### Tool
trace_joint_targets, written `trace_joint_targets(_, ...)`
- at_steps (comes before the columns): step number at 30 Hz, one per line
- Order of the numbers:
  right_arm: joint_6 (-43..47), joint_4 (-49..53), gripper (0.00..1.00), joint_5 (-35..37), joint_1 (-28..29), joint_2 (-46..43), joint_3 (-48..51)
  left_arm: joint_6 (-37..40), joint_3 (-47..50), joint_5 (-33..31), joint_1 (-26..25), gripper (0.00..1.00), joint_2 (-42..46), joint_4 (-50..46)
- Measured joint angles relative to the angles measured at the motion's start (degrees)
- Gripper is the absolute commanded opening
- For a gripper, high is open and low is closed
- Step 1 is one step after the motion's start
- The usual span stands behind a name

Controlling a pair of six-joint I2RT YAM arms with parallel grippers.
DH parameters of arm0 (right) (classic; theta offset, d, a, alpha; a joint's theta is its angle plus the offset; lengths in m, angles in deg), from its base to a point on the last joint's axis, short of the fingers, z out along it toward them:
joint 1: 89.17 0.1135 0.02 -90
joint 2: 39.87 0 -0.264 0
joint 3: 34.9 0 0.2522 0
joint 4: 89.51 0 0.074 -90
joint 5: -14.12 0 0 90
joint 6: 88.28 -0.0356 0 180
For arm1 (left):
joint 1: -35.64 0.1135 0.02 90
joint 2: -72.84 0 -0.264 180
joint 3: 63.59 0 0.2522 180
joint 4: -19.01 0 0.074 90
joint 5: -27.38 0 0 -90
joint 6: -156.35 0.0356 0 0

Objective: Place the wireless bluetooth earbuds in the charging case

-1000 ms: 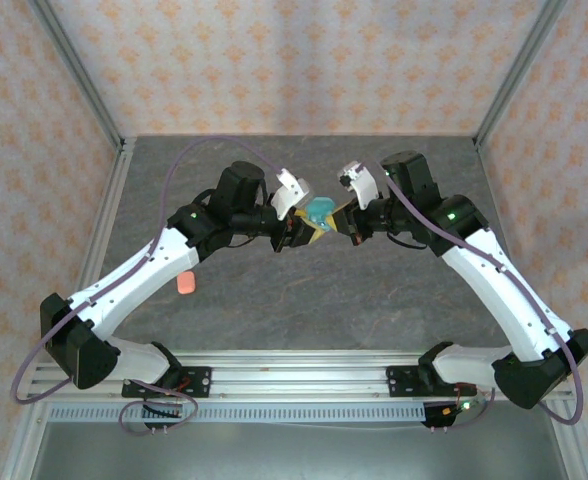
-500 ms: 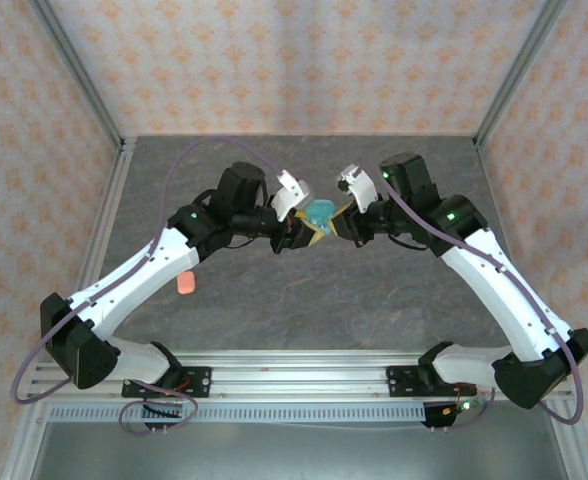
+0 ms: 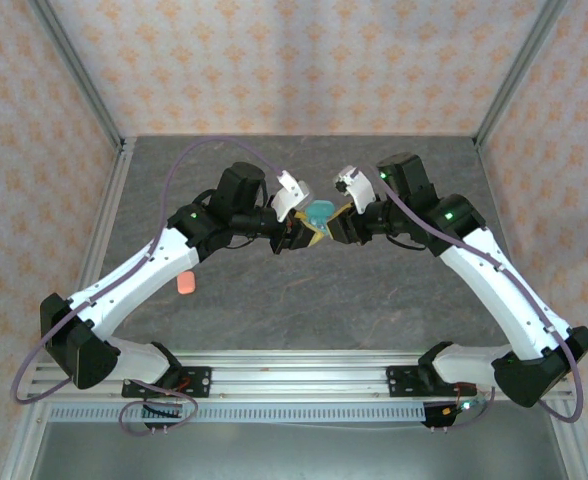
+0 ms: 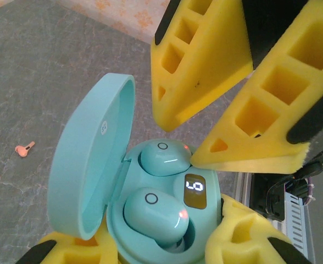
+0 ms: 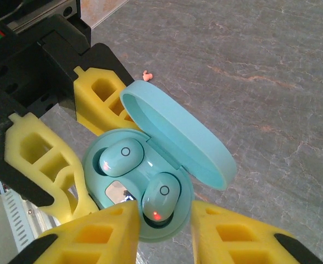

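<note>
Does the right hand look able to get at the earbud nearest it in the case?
Probably yes: the lid stands open and the right hand has its fingers spread either side of that earbud.

Setting: we took this for a robotics lab test cell, not a home or a shop.
Enclosure: aluminium frame posts [image 3: 79, 72] rose at the far corners, beyond the left gripper [image 4: 156, 242] and the right gripper [image 5: 161, 231].
Walls: pale panels with an orange pattern [image 3: 294, 60] closed the space beyond and to both sides of the grippers.
Work surface: a grey stone-look table [image 3: 304, 300] lay beneath the grippers.
Mounting: we saw a slotted metal rail [image 3: 304, 372] on the base side of the grippers, carrying both arm bases.
Wiring: purple cables [image 3: 204, 143] ran exposed along the arms, and a green status light [image 3: 451, 212] glowed near the right gripper.
</note>
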Motion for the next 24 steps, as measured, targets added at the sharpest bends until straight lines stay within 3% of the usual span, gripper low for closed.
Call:
trace_joint_targets(12, -8.4, -2.1, 0.36, 1.8, -0.3, -1.3, -4.2, 0.0, -0.2, -0.1, 0.0, 0.00, 0.0, 0.1)
trace_joint_targets(20, -20.1, -5.8, 0.49, 4.2, -5.9, -1.8, -4.9, 0.0, -0.2, -0.2, 0.0, 0.00, 0.1, 1.3)
trace_joint_targets(24, -27.3, -8.5, 0.53, 1.6, -8.6, -0.4, -4.9, -0.1, -0.2, -0.9, 0.0, 0.00, 0.8, 2.4)
